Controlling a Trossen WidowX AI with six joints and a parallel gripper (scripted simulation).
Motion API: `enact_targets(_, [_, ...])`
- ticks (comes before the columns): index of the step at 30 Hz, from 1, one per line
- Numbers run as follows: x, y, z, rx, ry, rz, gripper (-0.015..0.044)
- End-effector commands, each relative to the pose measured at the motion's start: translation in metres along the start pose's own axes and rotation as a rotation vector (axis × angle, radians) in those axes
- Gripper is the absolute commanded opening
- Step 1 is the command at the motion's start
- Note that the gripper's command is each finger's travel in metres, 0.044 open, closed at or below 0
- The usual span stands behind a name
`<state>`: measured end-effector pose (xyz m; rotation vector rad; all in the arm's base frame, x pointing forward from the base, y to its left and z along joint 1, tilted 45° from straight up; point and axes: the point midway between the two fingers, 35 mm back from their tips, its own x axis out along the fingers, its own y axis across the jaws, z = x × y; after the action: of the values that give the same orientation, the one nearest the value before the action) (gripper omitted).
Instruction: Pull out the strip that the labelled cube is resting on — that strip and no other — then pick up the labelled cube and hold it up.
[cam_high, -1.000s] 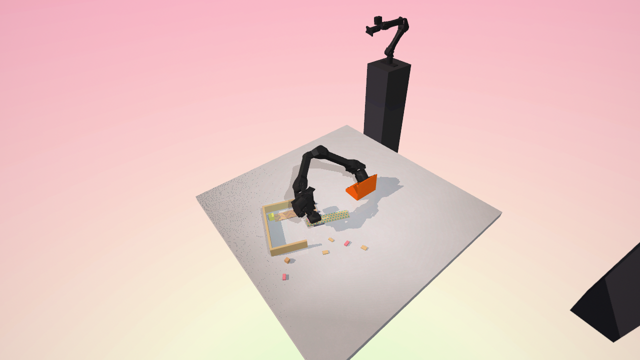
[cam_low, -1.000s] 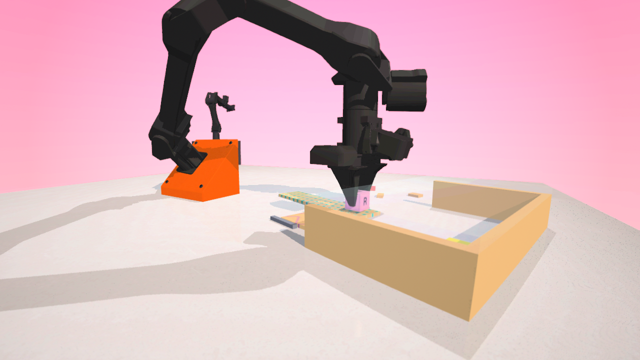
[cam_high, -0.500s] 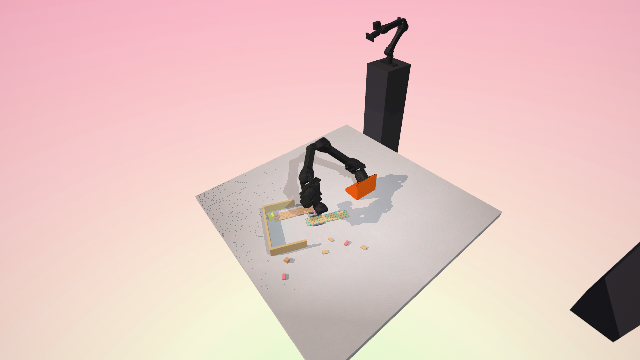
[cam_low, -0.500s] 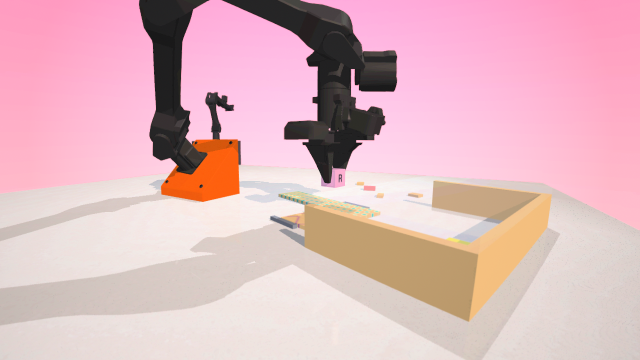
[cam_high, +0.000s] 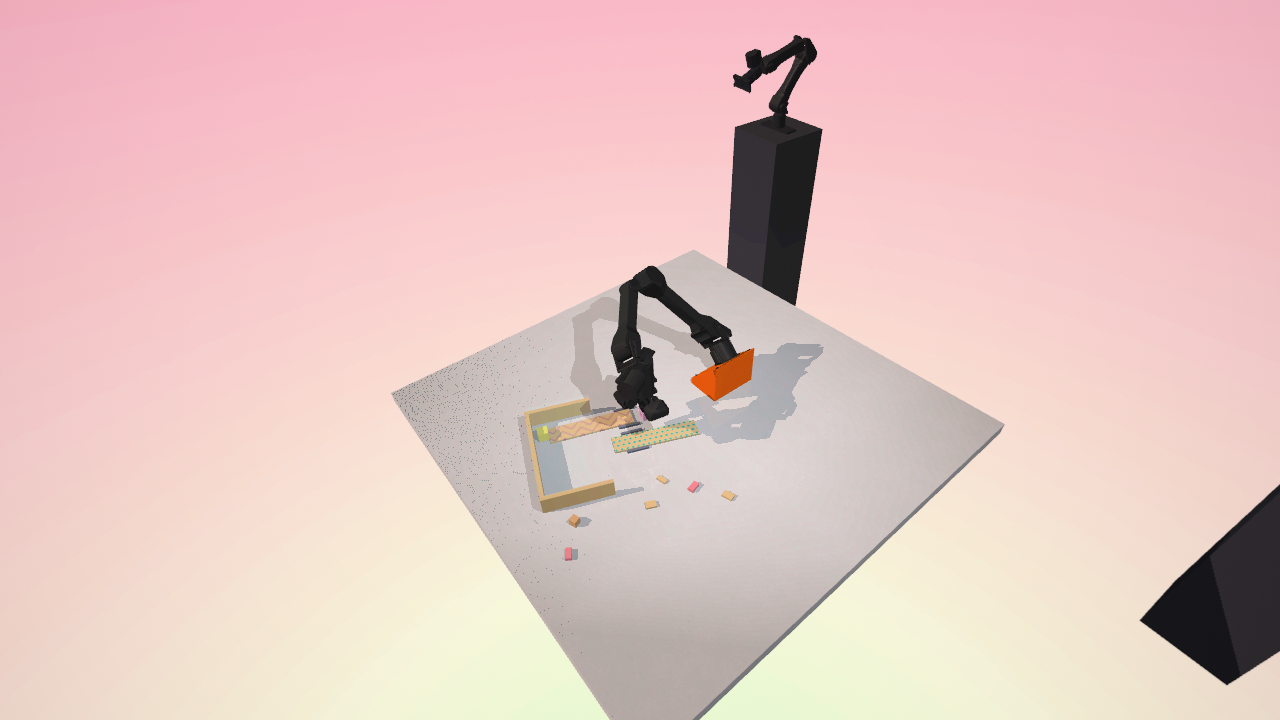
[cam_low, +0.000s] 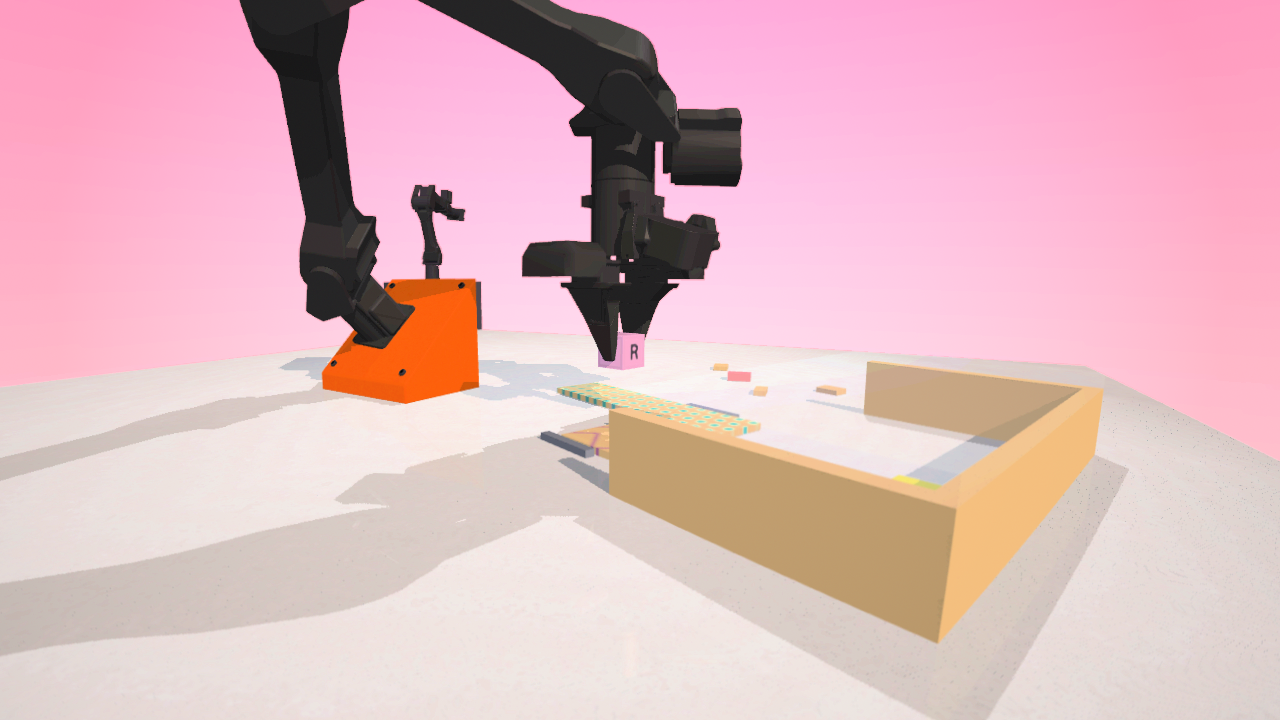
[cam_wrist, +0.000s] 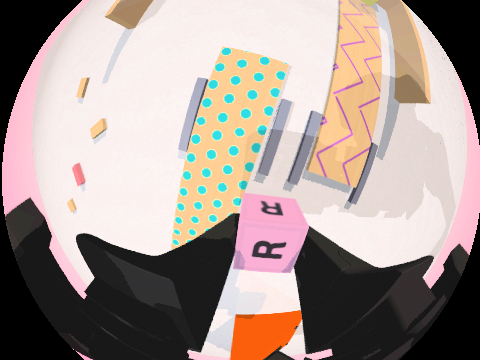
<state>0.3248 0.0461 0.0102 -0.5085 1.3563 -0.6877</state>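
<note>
My gripper (cam_low: 623, 347) (cam_wrist: 266, 224) is shut on the pink cube (cam_low: 632, 351) (cam_wrist: 270, 245), which shows the letter R on two faces in the wrist view. The cube is held in the air above the dotted strip's level, touching no strip. The strip with turquoise dots (cam_high: 656, 437) (cam_low: 626, 399) (cam_wrist: 233, 150) lies between two low grey rails, outside the wooden frame. The zigzag strip (cam_high: 590, 425) (cam_wrist: 345, 120) lies beside it, between its own rails, and reaches into the frame. A yellow block (cam_high: 543, 433) (cam_low: 917, 481) is at that strip's far end.
The three-sided wooden frame (cam_high: 577, 495) (cam_low: 778, 528) (cam_wrist: 412, 75) stands around the strips' far side. Several small blocks, among them a red one (cam_high: 693, 486) (cam_low: 739, 376) (cam_wrist: 78, 174), lie scattered beyond the dotted strip. The arm's orange base (cam_high: 729, 376) (cam_low: 438, 349) (cam_wrist: 260, 332) is behind.
</note>
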Motion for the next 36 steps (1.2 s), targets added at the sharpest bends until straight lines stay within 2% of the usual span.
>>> enact_targets(1, [0.000,-0.004,-0.015,0.008,0.000,0.005,0.0000])
enact_targets(6, [-0.001,-0.006,-0.023,0.008,0.000,0.006,0.0000])
enact_targets(13, [-0.035,-0.006,-0.023,0.008,0.001,0.007,0.0000])
enact_targets(36, [-0.036,-0.006,-0.023,0.008,0.001,0.007,0.0000])
